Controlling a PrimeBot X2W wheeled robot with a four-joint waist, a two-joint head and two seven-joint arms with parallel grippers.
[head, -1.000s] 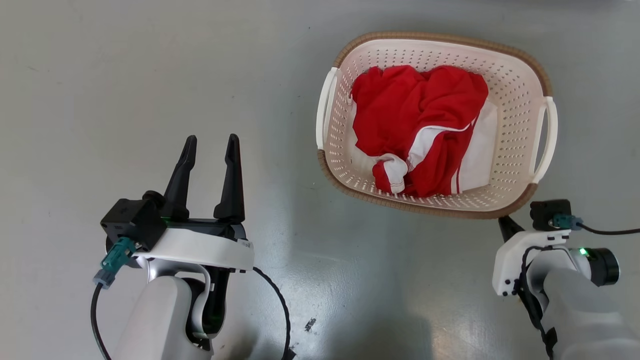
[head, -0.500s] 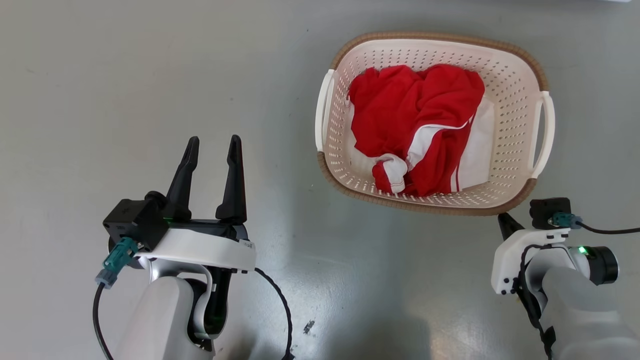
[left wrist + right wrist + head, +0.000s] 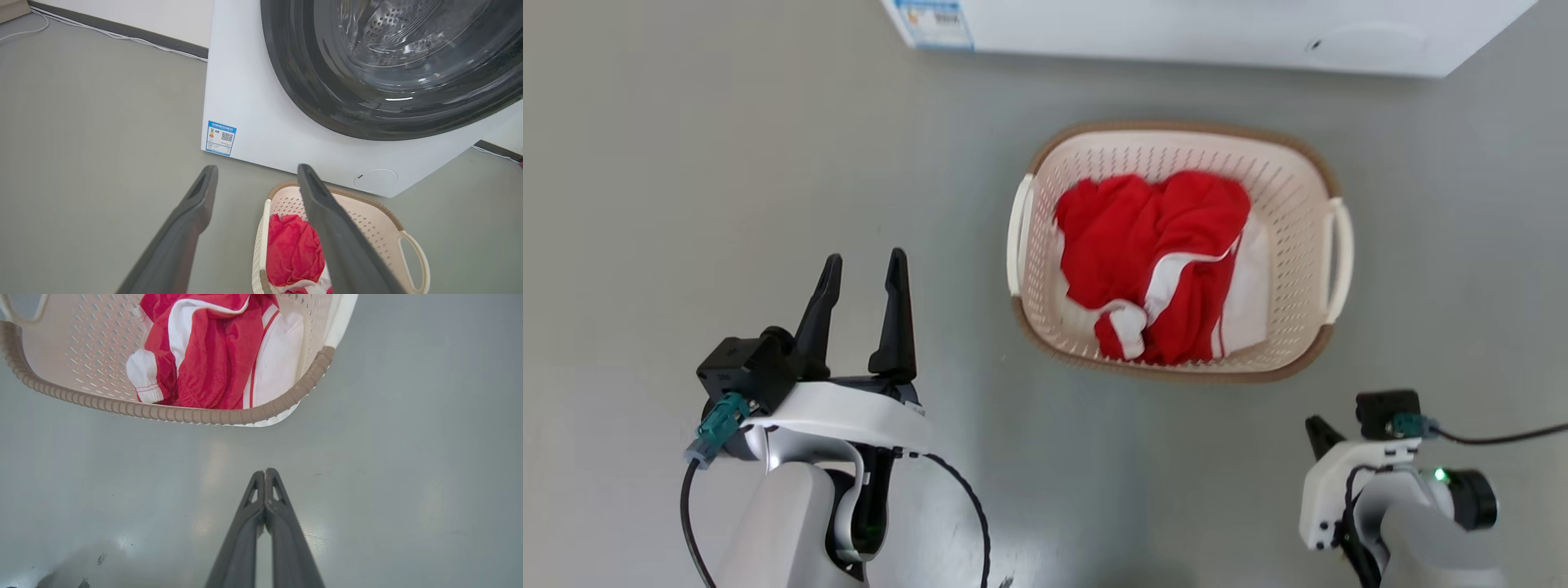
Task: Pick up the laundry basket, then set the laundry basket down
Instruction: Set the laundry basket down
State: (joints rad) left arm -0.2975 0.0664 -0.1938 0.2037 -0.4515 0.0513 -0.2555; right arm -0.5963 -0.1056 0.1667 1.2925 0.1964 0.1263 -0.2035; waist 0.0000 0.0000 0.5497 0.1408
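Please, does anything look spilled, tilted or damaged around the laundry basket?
Nothing stands out. The laundry basket sits level on the floor, intact, with the red and white clothes all inside it.

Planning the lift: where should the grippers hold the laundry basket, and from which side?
The laundry basket has loop handles standing off its ends: left gripper on the left handle, right gripper on the right handle, each probably from outside.

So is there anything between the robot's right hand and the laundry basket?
No, just bare grey floor lies between the right hand and the laundry basket. The right wrist view shows it plainly.
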